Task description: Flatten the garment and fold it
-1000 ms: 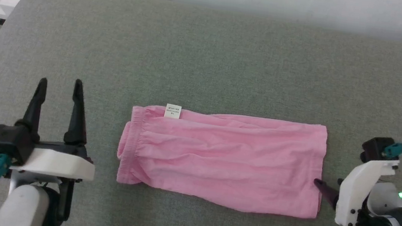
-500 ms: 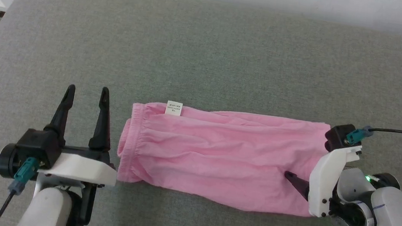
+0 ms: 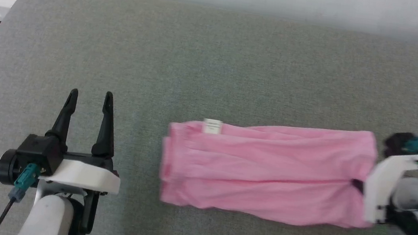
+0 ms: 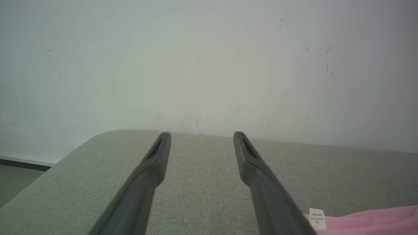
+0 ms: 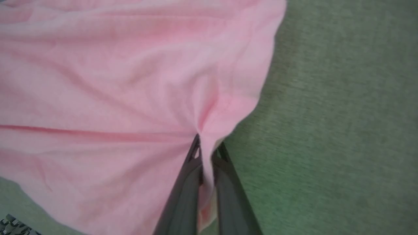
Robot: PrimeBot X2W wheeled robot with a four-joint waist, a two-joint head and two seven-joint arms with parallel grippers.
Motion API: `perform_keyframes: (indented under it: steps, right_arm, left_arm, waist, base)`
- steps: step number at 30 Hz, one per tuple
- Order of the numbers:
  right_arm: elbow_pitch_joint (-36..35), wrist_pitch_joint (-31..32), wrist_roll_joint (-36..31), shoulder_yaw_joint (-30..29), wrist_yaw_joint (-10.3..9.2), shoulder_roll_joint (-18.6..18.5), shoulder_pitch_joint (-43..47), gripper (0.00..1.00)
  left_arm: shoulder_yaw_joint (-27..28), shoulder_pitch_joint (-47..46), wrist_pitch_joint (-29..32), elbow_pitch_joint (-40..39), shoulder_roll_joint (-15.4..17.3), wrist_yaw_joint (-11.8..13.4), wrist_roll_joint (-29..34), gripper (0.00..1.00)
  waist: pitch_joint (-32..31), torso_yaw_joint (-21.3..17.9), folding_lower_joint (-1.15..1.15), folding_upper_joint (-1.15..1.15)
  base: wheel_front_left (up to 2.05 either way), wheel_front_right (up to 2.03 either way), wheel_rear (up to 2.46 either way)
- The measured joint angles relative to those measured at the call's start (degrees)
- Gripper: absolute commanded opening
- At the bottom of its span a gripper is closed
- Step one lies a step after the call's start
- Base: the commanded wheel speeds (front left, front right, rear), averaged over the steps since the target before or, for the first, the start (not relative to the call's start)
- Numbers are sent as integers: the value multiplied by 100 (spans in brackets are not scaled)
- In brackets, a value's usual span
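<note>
The pink garment (image 3: 266, 172) lies spread lengthwise on the grey bench (image 3: 201, 52), toward 4 o'clock in the head view. Its gathered end is at 9 o'clock, and its white label (image 3: 212, 126) sits on the far hem near that end. The right end effector (image 3: 356, 184) meets the cloth's 3 o'clock edge, but from the head camera its fingers are mostly hidden behind the white wrist housing (and that side is blurred). The right wrist view shows what the head view hides: the two dark fingers are closed on a pinch of the pink cloth, with creases fanning from the pinch toward 9 and 12 o'clock. The left end effector (image 3: 91, 93) sits at 8 o'clock in the head view, well apart from the garment, with its fingers spread and nothing between them. Its own wrist view adds a pale wall (image 4: 209, 65) beyond the bench, with the label and a strip of pink cloth at 5 o'clock.
</note>
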Motion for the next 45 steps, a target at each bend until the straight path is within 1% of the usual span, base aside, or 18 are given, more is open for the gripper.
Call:
perform_keyframes:
  steps: [5,9,13,17,22,27,31,36,40,45]
  right_arm:
    - [352,35,-298,-573,-4,-476,39,0]
    - [586,62,-553,-884,-4,-553,49,0]
    - [469,129,-789,-798,-5,-572,57,0]
    - [-215,364,-795,-456,-7,-671,157,0]
    - [-1444,805,-675,-144,-7,-884,475,0]
    - [-2538,1278,-526,205,-7,-922,673,0]
    - [-3008,1427,-464,544,-7,-805,654,0]
    - [-3053,1450,-414,1084,-7,-380,368,0]
    - [-2786,1347,-424,1429,-7,-21,131,0]
    - [-2119,1051,-561,1510,-7,415,-37,0]
  left_arm:
    - [88,7,0,66,-11,-45,41,100]
    - [132,28,0,149,-35,-73,41,100]
    - [143,130,0,181,-85,-73,41,100]
    - [168,148,0,234,-102,-76,41,100]
    - [172,235,0,290,-141,-105,40,100]
    - [167,242,0,302,-175,-124,40,100]
    - [158,243,0,302,-185,-132,40,100]
    - [146,243,0,311,-201,-177,40,100]
    - [136,242,0,318,-226,-183,40,100]
    - [109,241,0,322,-276,-225,41,100]
  waist:
    - [-27,-98,0,0]
    - [-51,-184,0,0]
    - [-114,-249,0,0]
    - [-210,-281,0,0]
    - [-318,-290,0,0]
    - [-364,-257,0,0]
    - [-357,-202,0,0]
    - [-313,-96,0,0]
    - [-266,15,0,0]
    - [-202,155,0,0]
  base:
    - [0,0,0]
    - [0,0,0]
    - [0,0,0]
    - [0,0,0]
    - [0,0,0]
    - [0,0,0]
    - [0,0,0]
    - [0,0,0]
    - [0,0,0]
    - [0,0,0]
